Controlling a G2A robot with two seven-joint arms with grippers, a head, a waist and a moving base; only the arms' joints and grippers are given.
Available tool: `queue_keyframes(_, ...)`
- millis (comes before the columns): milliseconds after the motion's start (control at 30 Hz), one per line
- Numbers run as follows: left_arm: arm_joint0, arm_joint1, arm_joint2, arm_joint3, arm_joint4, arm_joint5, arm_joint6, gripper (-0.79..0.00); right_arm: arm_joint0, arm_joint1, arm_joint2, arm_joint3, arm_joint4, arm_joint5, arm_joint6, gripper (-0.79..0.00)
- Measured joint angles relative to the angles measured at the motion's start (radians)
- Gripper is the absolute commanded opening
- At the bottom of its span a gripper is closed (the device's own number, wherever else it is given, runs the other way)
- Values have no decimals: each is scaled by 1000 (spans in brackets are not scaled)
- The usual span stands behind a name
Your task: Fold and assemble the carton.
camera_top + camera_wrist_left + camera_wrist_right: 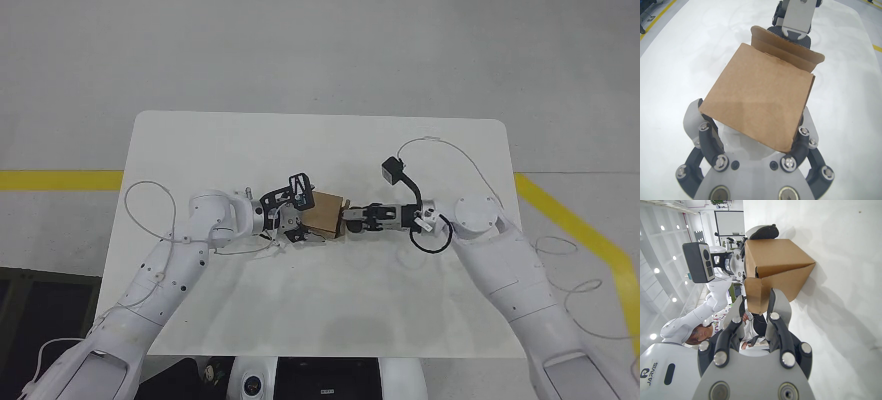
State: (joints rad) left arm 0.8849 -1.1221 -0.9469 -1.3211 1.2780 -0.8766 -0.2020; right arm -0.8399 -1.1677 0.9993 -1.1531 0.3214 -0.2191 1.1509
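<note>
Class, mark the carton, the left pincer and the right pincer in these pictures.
carton (761,94), left wrist view, middle of its broad upper panel.
left pincer (751,111), left wrist view, midway between its fingertips.
right pincer (757,296), right wrist view, midway between its fingertips.

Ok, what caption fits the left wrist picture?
Left gripper holds the brown carton over the white table; right gripper sits at its raised flap.

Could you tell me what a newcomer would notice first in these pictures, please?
A brown cardboard carton sits at the middle of the white table, caught between both arms. The left gripper clamps one end across its width, while the right gripper straddles a loose flap at the other end.
</note>
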Motion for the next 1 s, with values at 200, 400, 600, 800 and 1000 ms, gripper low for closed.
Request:
queue_keyframes(200,1,1,-1,0,2,-3,1,0,-2,2,1,5,-7,8,6,-554)
queue_keyframes(400,1,1,-1,2,3,-3,2,0,-3,0,0,5,2,5,-1,-557)
queue_keyframes(600,2,1,-2,2,2,0,0,0,-5,-5,-1,28,39,-21,-2,-585)
queue_keyframes(800,2,1,0,4,2,-5,1,0,1,-5,-6,32,19,-9,-1,-622)
queue_keyframes(1000,2,0,1,4,2,-4,1,0,3,-8,-9,37,27,-14,-1,-637)
